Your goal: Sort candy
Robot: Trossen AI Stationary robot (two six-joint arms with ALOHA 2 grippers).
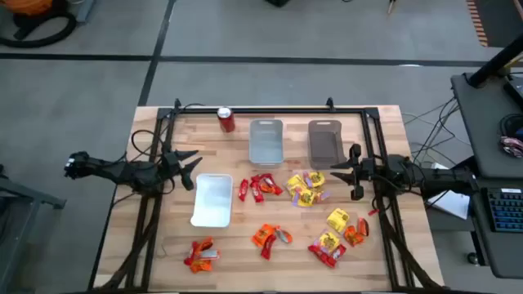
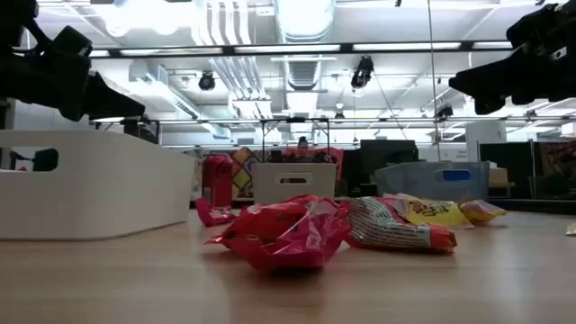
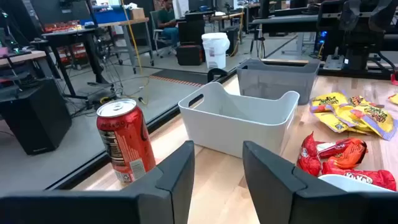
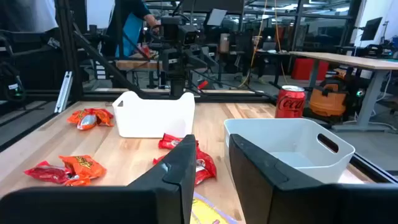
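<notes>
Candy (image 1: 307, 189) all loose on the counter (image 1: 163, 253), none in a tray yet. Red cluster mid-counter (image 1: 260, 188), yellow beside it, orange/red mix nearer the front (image 1: 270, 237), yellow+orange+red pile front right (image 1: 335, 233), small orange/red pile front left (image 1: 200, 255).

Left gripper (image 1: 189, 163) hovers over the counter just left of the white tray (image 1: 212, 200), fingers apart w/ a gap, empty. Right gripper (image 1: 353, 173) hovers right of the grey tray (image 1: 324, 140), fingers apart too, nothing held.

Risks as I see them:
- piles are mixed + overlapping, so a pinch prob grabs 2 colours at once → wrong tray
- wrappers crinkly/slick, likely slip out or drag neighbours
- clear tray (image 1: 266, 140) and grey tray sit close, a drop could land in the wrong one
- soda can (image 1: 226, 119) stands beside the clear tray, a left arm sweep could tip it
- left-front packets are far from the clear and grey trays, long carry = more chance of a drop
</notes>
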